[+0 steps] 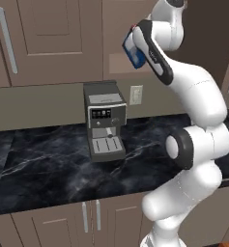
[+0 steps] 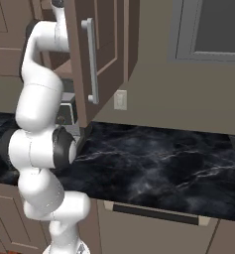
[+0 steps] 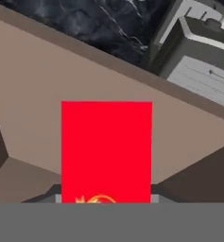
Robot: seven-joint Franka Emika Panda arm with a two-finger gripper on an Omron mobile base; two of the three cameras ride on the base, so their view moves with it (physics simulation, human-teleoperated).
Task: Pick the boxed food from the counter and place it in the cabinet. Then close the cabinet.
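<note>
1 boxed food (image 3: 106, 151) clamped in pincer (image 3: 106, 201) | over 1 cabinet (image 3: 42, 99) shelf | 1 coffee machine (image 1: 105, 126)

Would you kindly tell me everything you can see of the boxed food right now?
The boxed food is a small rectangular carton: the hand view shows a plain red face with a yellow graphic at its lower edge; the left base view shows a blue-and-white side. It is off the counter, held in the claw and raised over the tan shelf of the open cabinet, above the coffee machine.
</note>
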